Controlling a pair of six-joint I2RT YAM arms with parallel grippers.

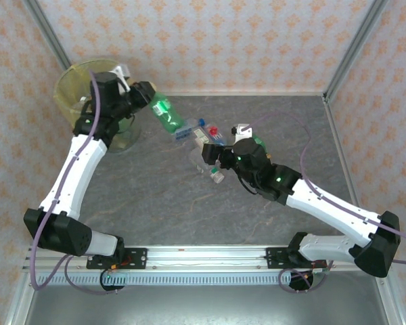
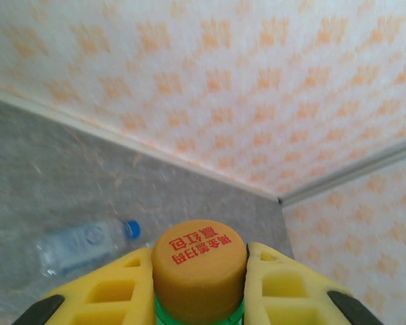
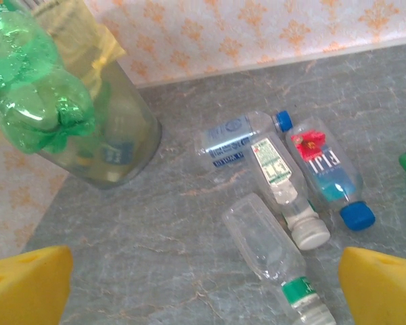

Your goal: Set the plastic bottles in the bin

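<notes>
My left gripper point(image 1: 151, 100) was clamped on the green bottle point(image 1: 166, 114), with the yellow pads point(image 2: 108, 291) seated either side of its neck just under the orange-yellow cap point(image 2: 199, 267). The bottle hung in the air beside the bin point(image 1: 73, 87), on the side toward the table's middle and, by my judgement, not above the bin's mouth. My right gripper point(image 1: 210, 156) had its jaws spread wide with nothing between them. It hovered over four clear bottles lying close together on the table point(image 1: 189, 210): a blue-labelled bottle point(image 3: 233, 142), a white-capped bottle point(image 3: 279, 181), a red-flower bottle point(image 3: 325, 172) and, nearest me, a green-banded bottle point(image 3: 264, 247). All of them appeared empty, so I rated them light. The green bottle's body showed dents and creases in the right wrist view, so I judged the walls thin and liable to buckle under a hard squeeze. The smooth round bodies were likely to be slippery and to roll when nudged. I judged the neck and shoulder to be the stiffest zone on each bottle and the preferred place to take hold, with the jaws set across the long axis. The green-banded bottle had free table on its near side and offered the clearest approach, whereas the other three lay too tightly packed to admit a finger between them without disturbing a neighbour.
</notes>
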